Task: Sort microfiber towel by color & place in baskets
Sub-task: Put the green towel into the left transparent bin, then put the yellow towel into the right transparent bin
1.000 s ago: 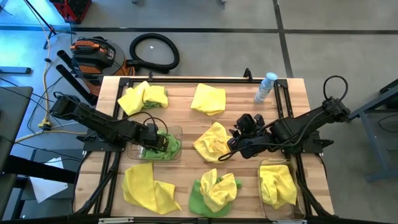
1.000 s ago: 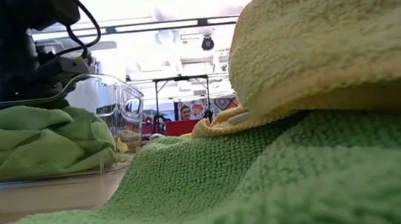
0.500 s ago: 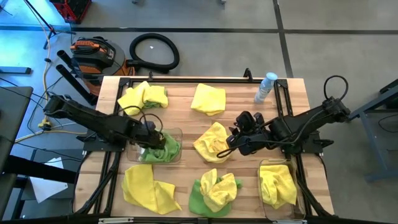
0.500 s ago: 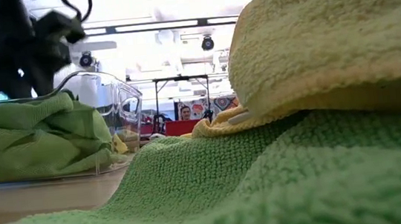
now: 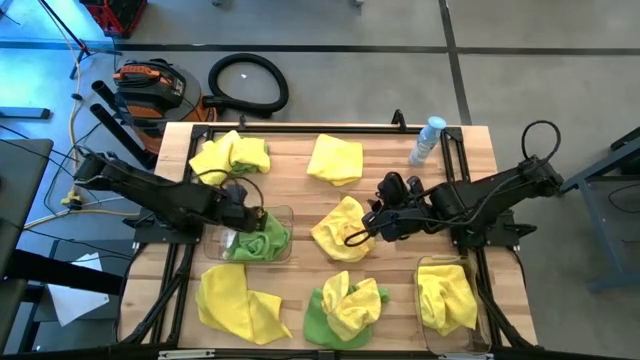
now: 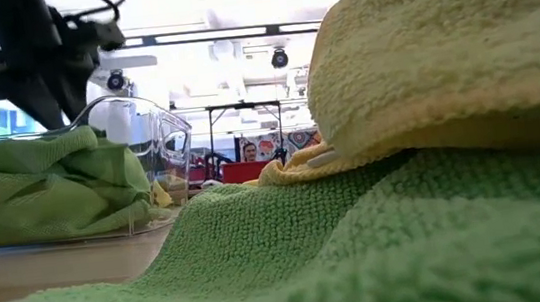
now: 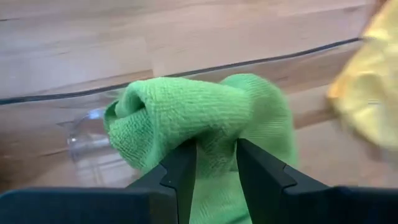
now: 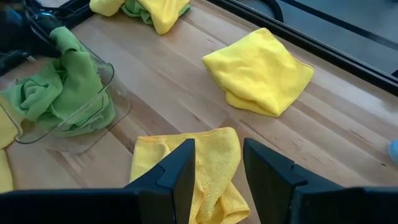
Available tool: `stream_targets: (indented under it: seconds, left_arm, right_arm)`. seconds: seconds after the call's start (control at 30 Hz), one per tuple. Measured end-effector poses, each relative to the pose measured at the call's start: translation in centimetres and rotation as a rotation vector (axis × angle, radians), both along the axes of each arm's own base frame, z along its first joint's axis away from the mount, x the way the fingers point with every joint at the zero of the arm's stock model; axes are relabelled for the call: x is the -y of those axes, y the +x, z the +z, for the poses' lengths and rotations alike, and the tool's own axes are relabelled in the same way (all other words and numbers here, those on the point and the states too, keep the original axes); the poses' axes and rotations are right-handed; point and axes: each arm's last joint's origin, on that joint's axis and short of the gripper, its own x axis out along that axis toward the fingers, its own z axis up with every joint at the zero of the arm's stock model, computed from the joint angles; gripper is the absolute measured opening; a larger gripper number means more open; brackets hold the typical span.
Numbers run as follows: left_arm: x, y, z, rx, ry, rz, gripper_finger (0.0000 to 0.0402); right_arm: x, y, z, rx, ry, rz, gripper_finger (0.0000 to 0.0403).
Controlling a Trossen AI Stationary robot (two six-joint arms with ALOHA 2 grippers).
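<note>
My left gripper (image 5: 243, 222) hangs over the left clear basket (image 5: 290, 215) and is shut on a green towel (image 7: 186, 112), most of which lies in that basket. My right gripper (image 5: 352, 238) is open above a crumpled yellow towel (image 8: 205, 168) in the middle of the table and does not touch it. The right basket (image 5: 425, 300) at the near right holds a yellow towel (image 5: 447, 300). More yellow and green towels lie loose on the table. My left gripper pinches a raised fold of the green towel (image 7: 214, 134) between its two fingers. They come from above, pointing steeply down. The fold is drawn up into a peak (image 8: 65, 46), and the rest of the towel lies in the basket.
Loose towels lie at the far left (image 5: 230, 155), far centre (image 5: 335, 158) and near left (image 5: 240, 305). A green-and-yellow heap (image 5: 345, 305) sits at the near centre. A light blue bottle (image 5: 427, 140) stands at the far right. Black frames run along both table sides.
My left gripper has gone up out of the left basket. The top of the green towel has come up with it into a peak, while the rest has stayed in the basket.
</note>
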Motion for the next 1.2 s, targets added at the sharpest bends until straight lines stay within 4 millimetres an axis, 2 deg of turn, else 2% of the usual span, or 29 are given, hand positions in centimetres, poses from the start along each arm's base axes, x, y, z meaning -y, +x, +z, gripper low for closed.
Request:
stream_targets:
  seconds: [0.2,0.43,0.57,0.67,0.8,1.03,1.2]
  left_arm:
    - [0.6,1.9,-2.9,-0.138,-0.011,0.016,0.0106]
    - [1.1,3.5,-5.8,-0.223,-0.021,0.025,0.0106]
    - [1.3,4.0,-6.5,-0.232,-0.03,0.008,0.0106]
    - [1.4,4.0,-5.6,-0.2,-0.042,0.003,0.0106]
    - [1.3,3.5,-3.1,-0.147,-0.05,-0.015,0.0106]
    - [0.5,0.8,1.9,-0.082,-0.013,-0.067,0.0106]
    - [0.0,-1.0,4.1,-0.024,0.045,-0.274,0.0106]
  right_arm:
    - [0.0,0.0,0.0,-0.011,-0.005,0.016,0.0131]
    - [0.0,0.0,0.0,-0.016,-0.012,0.026,0.0131]
    - [0.0,0.0,0.0,-0.016,-0.012,0.026,0.0131]
    - [-0.1,0.0,0.0,-0.02,-0.005,0.033,0.0131]
    - [-0.1,0.0,0.0,-0.023,-0.007,0.037,0.0131]
    - [0.3,0.2,0.0,-0.015,0.003,0.018,0.0131]
    - [1.5,1.6,-0.3,0.024,0.045,-0.03,0.0131]
